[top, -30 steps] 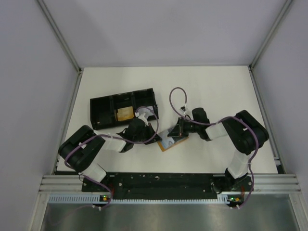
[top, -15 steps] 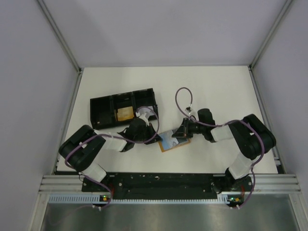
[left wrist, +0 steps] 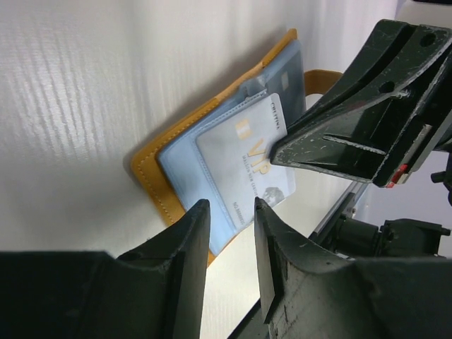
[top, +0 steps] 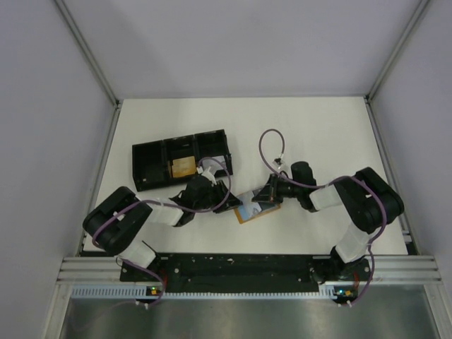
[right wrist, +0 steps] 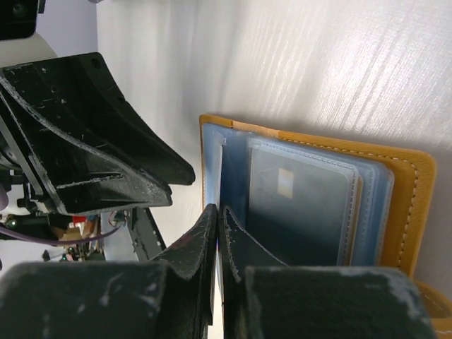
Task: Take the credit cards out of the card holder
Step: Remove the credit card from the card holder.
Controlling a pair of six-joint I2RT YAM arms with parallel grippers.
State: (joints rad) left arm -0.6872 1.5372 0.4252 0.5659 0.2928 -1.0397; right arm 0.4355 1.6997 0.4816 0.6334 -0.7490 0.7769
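Claws: left claw [left wrist: 229,206] slightly spread, nothing between fingers; right claw [right wrist: 217,212] pressed together, tips at holder's sleeve edge, pinch not discernible.
Card holder [left wrist: 150,169]: open flat on worktop [top: 318,134], between both claws.
Credit cards [left wrist: 247,159]: in clear sleeves, pale one uppermost.
Tray [top: 150,166]: black, beyond left claw.

A white table [top: 318,127] sits inside a box of pale purple-grey walls [top: 240,42] (three of them, plain and smooth). Silver metal bars [top: 86,49] run up the corners, and a silver rail [top: 402,268] lies along the near edge.
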